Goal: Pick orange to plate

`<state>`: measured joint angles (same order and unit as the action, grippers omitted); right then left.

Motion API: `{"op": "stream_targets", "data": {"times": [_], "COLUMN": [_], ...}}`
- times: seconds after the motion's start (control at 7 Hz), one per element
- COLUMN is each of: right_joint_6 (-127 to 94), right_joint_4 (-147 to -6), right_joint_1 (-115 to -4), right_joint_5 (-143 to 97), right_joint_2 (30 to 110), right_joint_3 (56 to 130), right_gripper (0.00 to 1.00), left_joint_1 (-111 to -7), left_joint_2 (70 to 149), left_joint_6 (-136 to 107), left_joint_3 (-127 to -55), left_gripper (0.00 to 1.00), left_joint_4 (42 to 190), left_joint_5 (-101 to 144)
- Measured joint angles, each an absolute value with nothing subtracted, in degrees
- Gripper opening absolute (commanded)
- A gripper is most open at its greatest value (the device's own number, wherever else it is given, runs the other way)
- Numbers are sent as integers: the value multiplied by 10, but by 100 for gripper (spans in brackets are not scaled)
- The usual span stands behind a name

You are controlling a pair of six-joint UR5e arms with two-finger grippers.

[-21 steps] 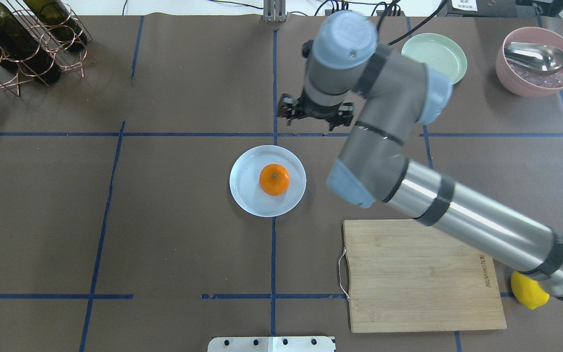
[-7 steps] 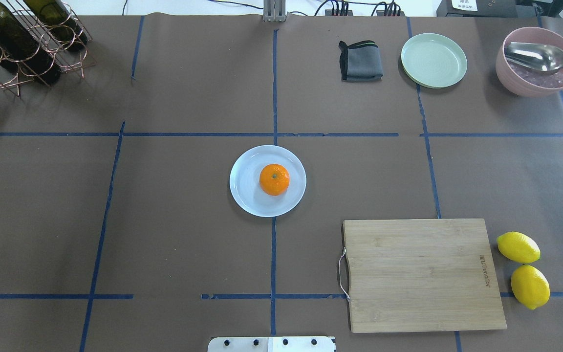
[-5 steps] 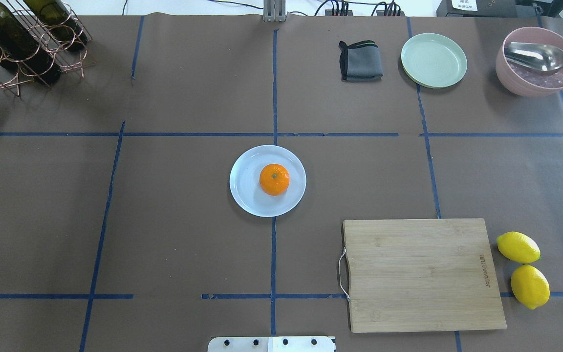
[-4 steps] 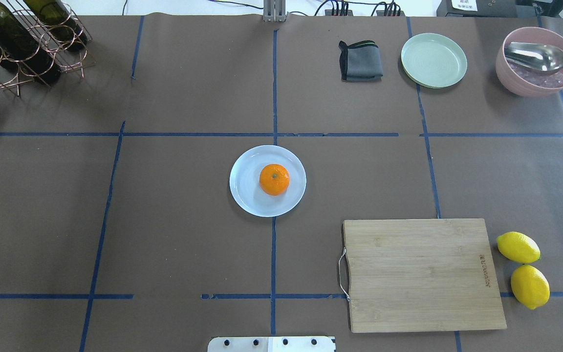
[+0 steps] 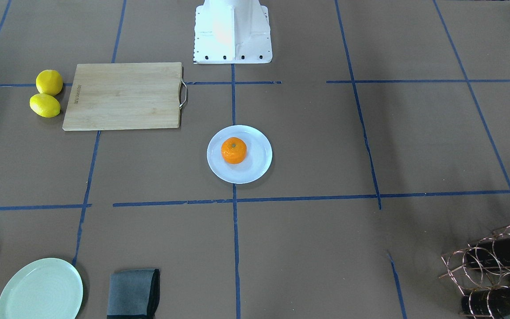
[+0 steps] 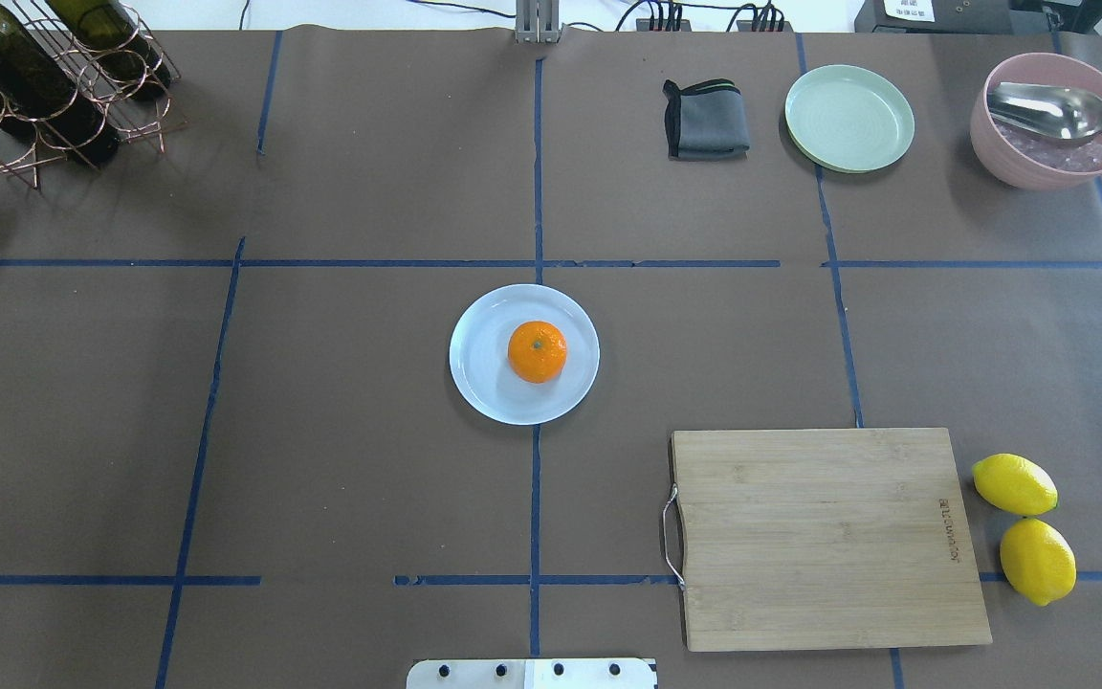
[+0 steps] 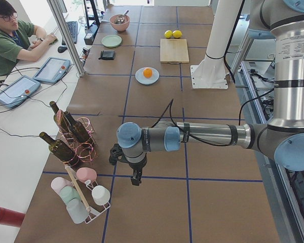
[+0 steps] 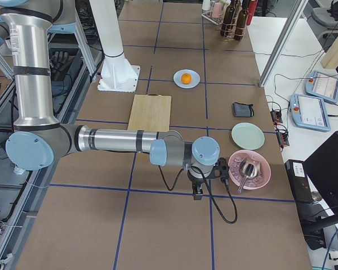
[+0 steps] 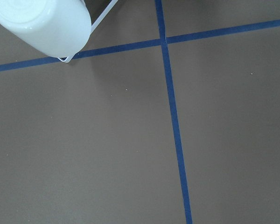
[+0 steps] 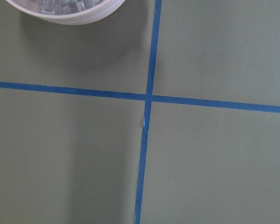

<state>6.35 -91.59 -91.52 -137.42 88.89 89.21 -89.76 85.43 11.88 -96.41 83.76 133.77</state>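
Note:
The orange (image 6: pixel 538 351) rests on the white plate (image 6: pixel 474 383) at the table's middle, stem dot up; the front-facing view shows the orange (image 5: pixel 233 150) slightly off-centre on the plate (image 5: pixel 259 164). Neither gripper touches it. Only the exterior left view shows my left gripper (image 7: pixel 136 179), hanging low over the table's left end beside the bottle rack. My right gripper (image 8: pixel 196 194) appears only in the exterior right view, low beside the pink bowl at the table's right end. Whether either is open or shut, I cannot tell.
A wooden cutting board (image 6: pixel 824 536) lies front right with two lemons (image 6: pixel 1024 526) beside it. A grey cloth (image 6: pixel 704 120), pale green plate (image 6: pixel 849 117) and pink bowl (image 6: pixel 1048 120) with a spoon sit far right. A bottle rack (image 6: pixel 44 77) stands far left, a cup rack (image 7: pixel 83 195) beside it.
Three seconds ago my right arm reached over the far middle of the table; it has since left the overhead view. In the last second nothing moved.

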Motion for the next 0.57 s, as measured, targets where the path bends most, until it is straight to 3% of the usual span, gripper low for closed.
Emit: {"op": "stream_targets", "data": {"times": [0.57], "right_joint_6": [59], "right_joint_4": [-916], "right_joint_1": [-917], "right_joint_5": [-1374], "right_joint_2": [890], "right_joint_3": [892], "right_gripper": [100], "left_joint_1": [-900], "left_joint_2": [855], "left_joint_6": [119], "left_joint_3": [-965], "left_gripper": [100], "left_joint_4": [837], "left_joint_5": [1338]}}
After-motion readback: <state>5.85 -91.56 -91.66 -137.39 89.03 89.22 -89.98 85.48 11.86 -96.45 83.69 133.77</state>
